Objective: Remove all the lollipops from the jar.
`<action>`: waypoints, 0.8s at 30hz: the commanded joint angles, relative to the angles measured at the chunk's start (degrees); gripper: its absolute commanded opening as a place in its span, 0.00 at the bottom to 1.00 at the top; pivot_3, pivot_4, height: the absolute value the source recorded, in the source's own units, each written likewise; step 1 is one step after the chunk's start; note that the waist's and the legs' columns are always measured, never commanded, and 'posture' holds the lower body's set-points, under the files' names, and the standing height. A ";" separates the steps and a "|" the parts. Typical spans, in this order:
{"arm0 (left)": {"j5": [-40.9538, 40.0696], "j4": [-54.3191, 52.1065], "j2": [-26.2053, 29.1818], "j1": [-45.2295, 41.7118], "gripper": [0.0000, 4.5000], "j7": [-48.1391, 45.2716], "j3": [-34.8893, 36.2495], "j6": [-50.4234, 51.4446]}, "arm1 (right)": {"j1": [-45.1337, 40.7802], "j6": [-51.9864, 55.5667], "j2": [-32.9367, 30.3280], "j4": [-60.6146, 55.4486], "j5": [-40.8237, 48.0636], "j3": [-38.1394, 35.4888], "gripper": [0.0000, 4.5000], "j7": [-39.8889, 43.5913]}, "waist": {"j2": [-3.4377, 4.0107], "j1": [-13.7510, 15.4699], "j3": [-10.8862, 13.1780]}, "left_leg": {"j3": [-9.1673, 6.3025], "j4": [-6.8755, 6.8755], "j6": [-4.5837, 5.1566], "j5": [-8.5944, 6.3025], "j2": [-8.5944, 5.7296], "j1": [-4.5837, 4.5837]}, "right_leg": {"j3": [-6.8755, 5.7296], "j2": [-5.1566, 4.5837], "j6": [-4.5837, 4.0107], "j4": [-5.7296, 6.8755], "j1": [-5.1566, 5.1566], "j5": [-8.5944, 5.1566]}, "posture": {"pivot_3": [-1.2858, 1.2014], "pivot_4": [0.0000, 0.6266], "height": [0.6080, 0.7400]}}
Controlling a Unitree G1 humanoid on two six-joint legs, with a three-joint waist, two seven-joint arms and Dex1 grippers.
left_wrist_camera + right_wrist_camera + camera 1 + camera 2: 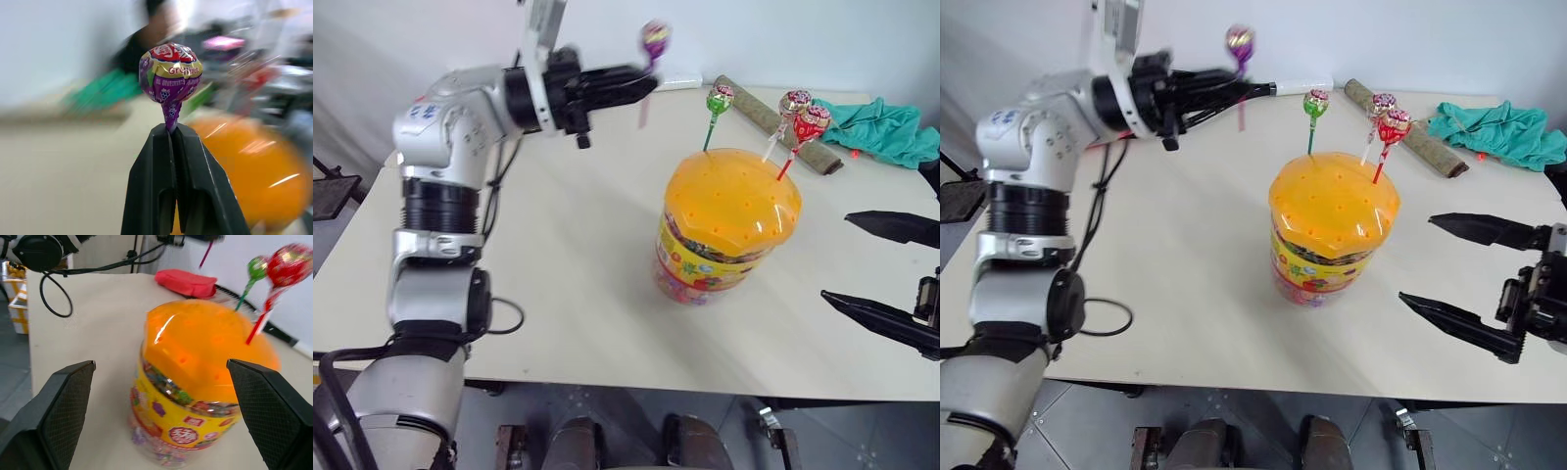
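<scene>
While the jar (pixel 724 230) stands upright on the pale table (pixel 578 255), right of centre, three lollipops rise on their sticks from holes in its domed orange lid: a green one (pixel 719 99) toward the far left of the dome, and a pink-silver one (pixel 794 102) and a red one (pixel 813 123) close together at the far right. A yellow label wraps the clear tub below the lid.

The purple lollipop (pixel 655 38) is off the jar, held up in the air to the far left of it. My left gripper (pixel 646 83) is closed on its stick just under the wrapped head, the fingers pressed together and pointing roughly level toward the right.

My right gripper (pixel 1459 274) hangs at the near right of the jar, apart from it, its two black fingers spread wide and holding nothing.

Beyond the jar, at the far edge of the table, lie a brownish roll (pixel 773 122) and, to its right, a crumpled teal cloth (pixel 881 132).
</scene>
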 commanded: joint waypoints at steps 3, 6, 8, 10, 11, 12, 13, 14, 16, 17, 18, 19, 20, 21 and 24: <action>6.99 -3.31 7.20 5.11 0.00 9.12 -2.69 9.28 | -2.18 -1.26 0.06 0.95 -1.48 2.65 1.00 -0.70 | -0.09 0.15 0.05 | 0.00 0.03 0.00 0.00 -0.01 -0.01 | 0.00 -0.01 0.00 -0.01 0.00 0.00 | 0.52 0.24 1.00; 11.66 -5.55 11.27 9.75 0.00 12.15 -7.42 15.50 | -3.88 -1.74 -0.21 2.39 -2.86 4.99 1.00 -0.57 | -0.11 0.38 0.07 | 0.00 0.03 -0.01 -0.01 -0.01 -0.01 | -0.01 0.00 0.00 0.01 0.00 0.00 | 0.52 0.24 1.00; 14.05 -5.23 13.38 11.38 0.00 13.81 -9.81 19.91 | -4.89 -1.99 -0.34 3.22 -3.75 6.24 1.00 -0.24 | -0.14 0.39 0.08 | 0.00 0.03 -0.02 -0.01 -0.01 -0.02 | -0.02 0.00 0.00 0.00 0.00 0.00 | 0.52 0.24 1.00; 15.31 -4.60 14.64 11.88 0.00 14.72 -11.18 22.95 | -5.58 -2.22 -0.36 3.77 -4.30 7.02 1.00 -0.04 | -0.16 0.41 0.09 | 0.01 0.03 -0.02 -0.01 -0.01 -0.04 | -0.02 0.00 0.00 0.01 -0.02 0.00 | 0.52 0.24 1.00; 15.66 -4.55 15.01 11.93 0.00 14.88 -11.72 23.89 | -5.77 -2.28 -0.34 3.95 -4.45 7.17 1.00 0.09 | -0.17 0.41 0.10 | 0.01 0.03 -0.02 -0.01 -0.01 -0.04 | -0.02 0.00 0.00 0.01 -0.02 0.00 | 0.52 0.24 1.00; 16.28 -3.97 15.62 11.91 0.00 15.14 -12.48 25.16 | -6.00 -2.35 -0.31 4.13 -4.65 7.47 1.00 0.16 | -0.17 0.47 0.10 | 0.01 0.03 -0.03 -0.01 -0.01 -0.05 | -0.02 0.00 0.00 0.00 -0.02 0.00 | 0.52 0.24 1.00; 16.70 -3.57 16.02 11.87 0.00 15.34 -13.00 26.12 | -6.18 -2.40 -0.31 4.30 -4.80 7.67 1.00 0.24 | -0.17 0.47 0.10 | 0.01 0.03 -0.03 -0.02 -0.01 -0.05 | -0.02 0.00 0.00 0.01 -0.02 0.00 | 0.52 0.24 1.00; 16.99 -3.44 16.64 11.93 0.05 15.19 -13.57 27.04 | -6.42 -2.45 -0.32 4.50 -4.99 8.00 1.00 0.30 | -0.17 0.40 0.10 | 0.01 0.03 -0.03 -0.02 -0.01 -0.05 | -0.02 0.00 0.00 0.01 -0.02 0.00 | 0.52 0.24 1.00; 16.73 -4.37 18.04 11.83 0.15 13.86 -14.91 29.71 | -6.88 -2.62 -0.35 5.00 -5.43 8.56 1.00 0.57 | -0.17 0.26 0.10 | 0.02 0.03 -0.03 -0.02 0.00 -0.04 | -0.02 0.00 0.00 0.01 -0.03 0.00 | 0.52 0.24 1.00; 16.54 -5.04 18.67 11.75 0.22 13.30 -15.30 30.51 | -7.18 -2.70 -0.39 5.31 -5.68 8.85 1.00 0.70 | -0.17 0.22 0.10 | 0.04 0.03 -0.03 -0.02 0.00 -0.04 | -0.01 0.00 0.00 0.01 -0.03 0.00 | 0.52 0.24 1.00; 16.40 -5.51 19.03 11.69 0.29 12.98 -15.52 31.00 | -7.38 -2.74 -0.39 5.51 -5.87 9.00 1.00 0.82 | -0.17 0.22 0.10 | 0.04 0.03 -0.03 -0.02 0.00 -0.04 | -0.01 0.00 0.00 0.02 -0.03 0.00 | 0.52 0.24 1.00; 16.07 -6.43 19.63 11.22 0.36 12.48 -15.72 32.04 | -7.74 -2.81 -0.48 5.93 -6.05 9.20 1.00 0.98 | -0.17 0.24 0.10 | 0.04 0.03 -0.04 -0.02 0.00 -0.04 | -0.01 0.01 0.00 0.02 -0.04 0.00 | 0.52 0.24 1.00; 15.71 -7.50 20.39 10.68 0.43 11.83 -16.02 33.12 | -8.06 -2.91 -0.55 6.30 -6.21 9.35 1.00 1.22 | -0.17 0.22 0.10 | 0.04 0.03 -0.04 -0.02 0.00 -0.04 | -0.01 0.00 0.00 0.02 -0.04 0.00 | 0.52 0.24 1.00; 15.45 -8.41 21.07 10.18 0.50 11.14 -16.32 33.69 | -8.27 -2.96 -0.56 6.61 -6.45 9.41 1.00 1.46 | -0.17 0.31 0.10 | 0.05 0.03 -0.04 -0.02 0.00 -0.04 | -0.01 0.00 0.00 0.02 -0.04 0.00 | 0.52 0.24 1.00; 14.99 -10.14 22.93 8.64 0.71 9.35 -16.96 34.02 | -8.60 -2.95 -0.54 7.09 -6.91 9.27 1.00 1.93 | -0.17 0.40 0.10 | 0.04 0.03 -0.04 -0.02 0.00 -0.05 | -0.02 0.00 0.00 0.02 -0.04 0.00 | 0.52 0.24 1.00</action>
